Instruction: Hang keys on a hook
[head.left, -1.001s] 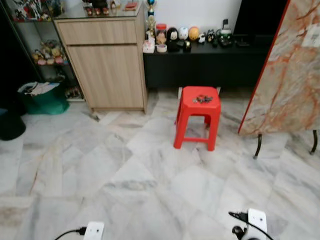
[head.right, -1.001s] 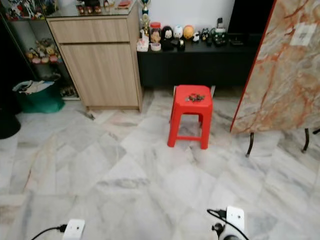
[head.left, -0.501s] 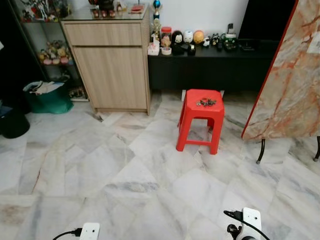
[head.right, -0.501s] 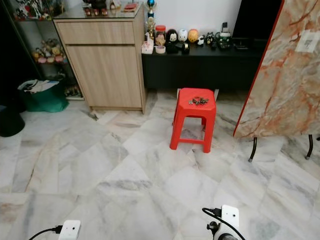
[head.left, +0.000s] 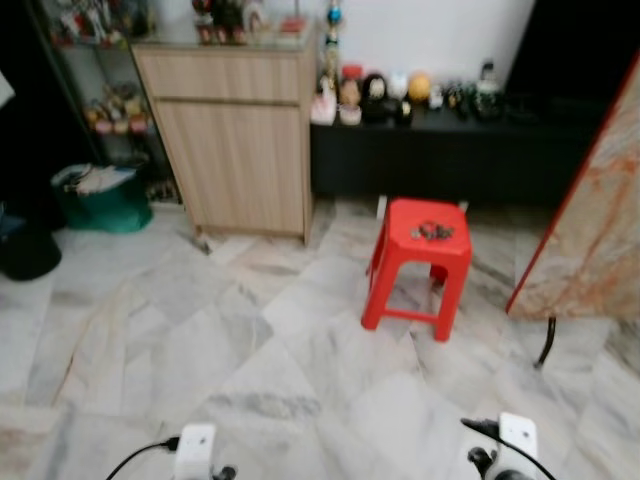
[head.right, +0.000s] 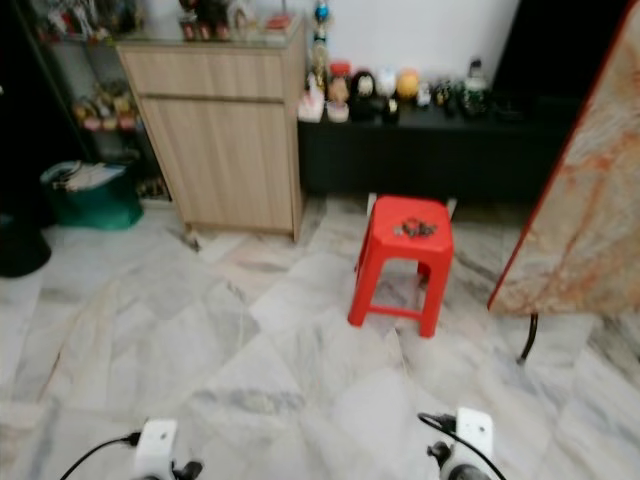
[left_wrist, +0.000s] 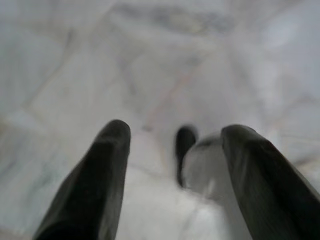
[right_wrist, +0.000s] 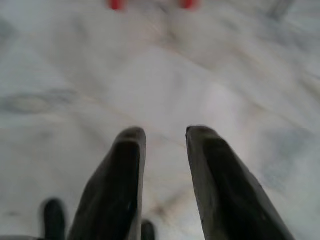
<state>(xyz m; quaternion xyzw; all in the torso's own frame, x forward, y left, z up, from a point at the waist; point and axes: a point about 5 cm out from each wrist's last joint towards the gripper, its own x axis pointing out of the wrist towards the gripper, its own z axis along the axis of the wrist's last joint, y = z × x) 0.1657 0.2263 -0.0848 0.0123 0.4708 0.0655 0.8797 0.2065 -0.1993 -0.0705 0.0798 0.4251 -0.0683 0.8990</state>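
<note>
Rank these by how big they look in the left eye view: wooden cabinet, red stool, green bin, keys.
1. Wooden cabinet, largest.
2. Red stool.
3. Green bin, a bit smaller than the stool, though it stands farther back, so true size is unsure.
4. Keys, smallest, lying on the stool's seat.

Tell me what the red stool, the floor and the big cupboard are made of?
The stool looks like moulded plastic: even bright red, smooth. The floor seems polished marble or marble-look tile, white with grey veins. The cupboard appears to be wood or wood-look laminate, pale with grain.
</note>
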